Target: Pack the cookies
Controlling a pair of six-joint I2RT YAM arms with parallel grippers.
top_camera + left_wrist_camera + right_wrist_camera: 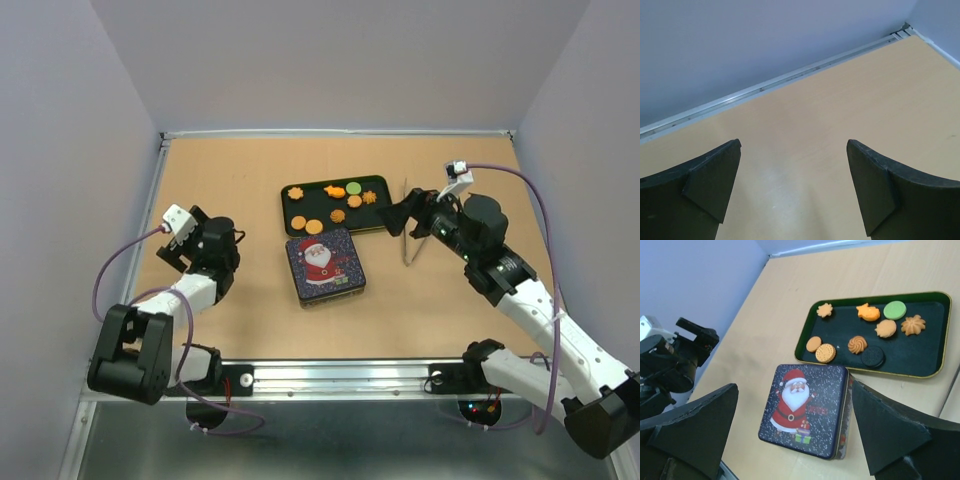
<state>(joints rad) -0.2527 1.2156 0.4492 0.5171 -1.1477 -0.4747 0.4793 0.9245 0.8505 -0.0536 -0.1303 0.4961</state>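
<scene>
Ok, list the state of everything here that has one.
Santa tin: shut, lid on.
Tray: holding loose cookies.
Cookies: on the tray, outside the tin.
Metal tool: lying beside the tray, ungripped.
Left gripper: open, empty.
Right gripper: open, empty.

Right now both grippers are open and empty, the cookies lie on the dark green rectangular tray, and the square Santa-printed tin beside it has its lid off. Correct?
No: the square Santa-printed tin has its lid on, as the right wrist view shows. The rest stands: left gripper and right gripper open and empty, cookies on the dark green rectangular tray.
</scene>
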